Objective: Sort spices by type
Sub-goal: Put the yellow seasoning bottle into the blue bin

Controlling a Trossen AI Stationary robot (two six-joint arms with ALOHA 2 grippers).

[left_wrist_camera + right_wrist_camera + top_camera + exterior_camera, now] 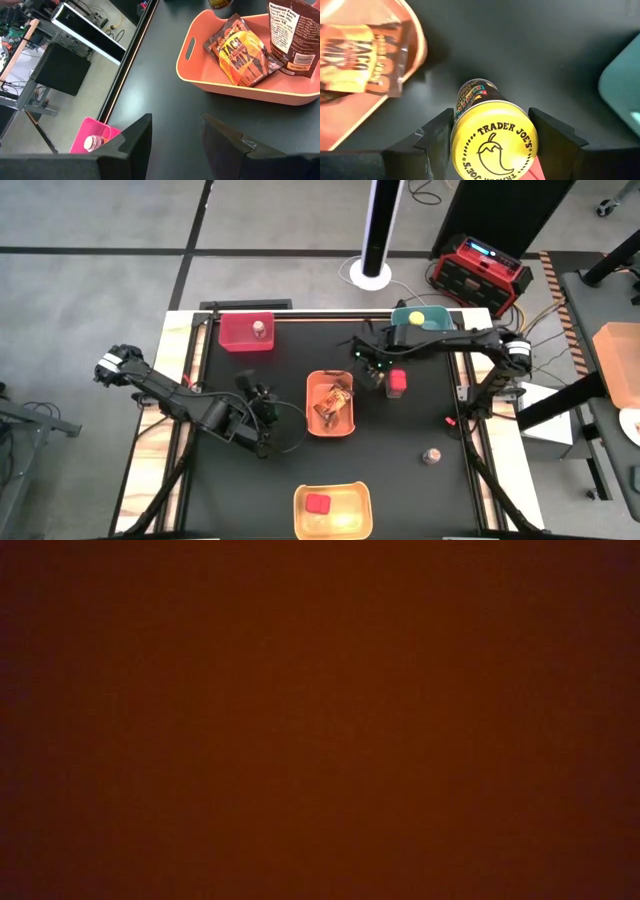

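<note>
My right gripper (pixel 376 370) is at the table's middle, just right of the orange bin (pixel 312 420), shut on a yellow-lidded jar (pixel 494 142). A red cube box (pixel 397 383) stands on the table right beside it. Two printed packets (pixel 244 50) lie in the orange bin. A silver-lidded jar (pixel 259 329) sits in the red bin (pixel 234 332), a yellow-lidded jar (pixel 418 316) in the teal bin (pixel 402 313), and a red cube (pixel 318 503) in the yellow bin (pixel 350 515). Another tiny jar (pixel 432 456) stands on the table at the right. My left gripper (pixel 175 145) hovers open left of the orange bin. My right gripper has the yellow-lidded jar between its two fingers (pixel 436 142), one on each side of the jar just at the lid's rim (pixel 455 131). The fingers come from above, pointing down. The jar stands upright; whether its bottom is on the table I cannot tell.
The four bins stand at the far left, far right, middle and near edge of the black tabletop (pixel 270 470). Open black surface lies between them. The low view is a uniform dark red and shows nothing.
</note>
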